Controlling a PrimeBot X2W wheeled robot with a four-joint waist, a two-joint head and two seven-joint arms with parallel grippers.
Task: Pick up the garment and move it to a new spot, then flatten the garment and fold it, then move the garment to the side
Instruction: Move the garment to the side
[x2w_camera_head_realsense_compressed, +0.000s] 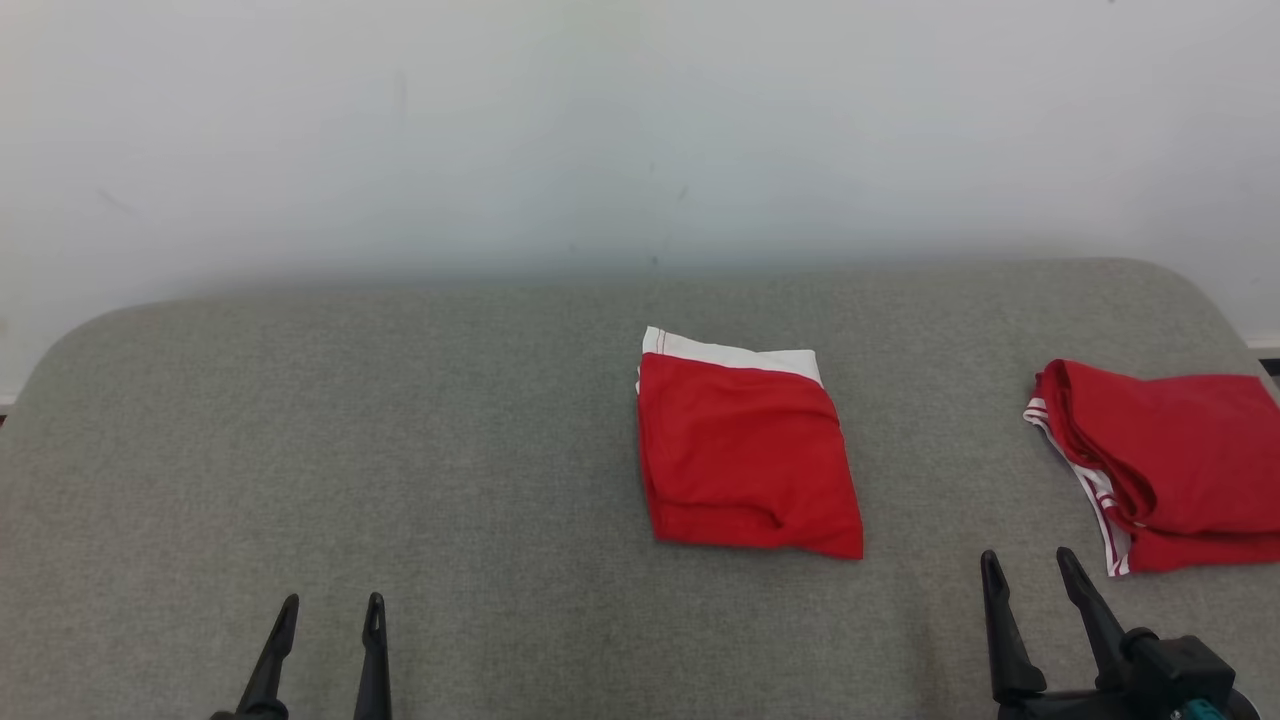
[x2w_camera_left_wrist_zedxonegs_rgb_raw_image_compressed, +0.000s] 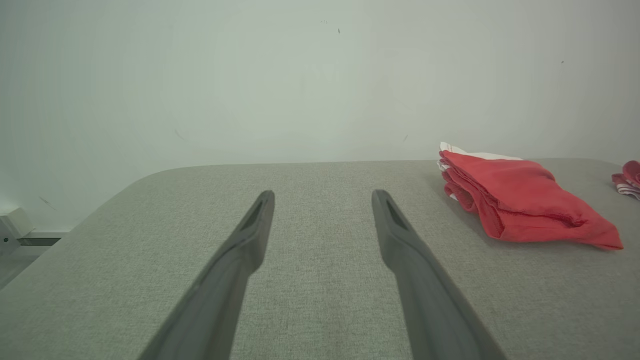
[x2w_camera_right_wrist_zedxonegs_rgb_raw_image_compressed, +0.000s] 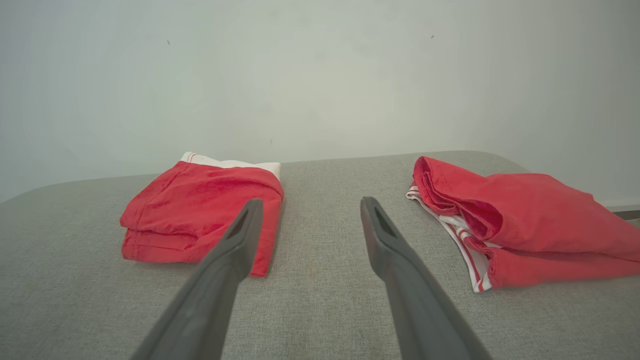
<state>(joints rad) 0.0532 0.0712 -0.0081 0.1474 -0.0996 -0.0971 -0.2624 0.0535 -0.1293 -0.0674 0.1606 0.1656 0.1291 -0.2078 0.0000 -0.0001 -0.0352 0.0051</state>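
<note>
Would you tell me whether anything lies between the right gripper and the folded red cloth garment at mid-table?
Nothing visible does: only bare grey fabric-covered table separates the open right gripper from the folded red cloth garment. The other red garment with striped trim lies right of that line.

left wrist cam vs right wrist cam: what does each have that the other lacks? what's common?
Left wrist: open left gripper; small pale box low at far left. Right wrist: open right gripper; the whole loosely folded red garment with red-and-white striped trim, just a sliver in the left wrist view. Both: neatly folded red garment with white band, grey fabric surface, white wall.
</note>
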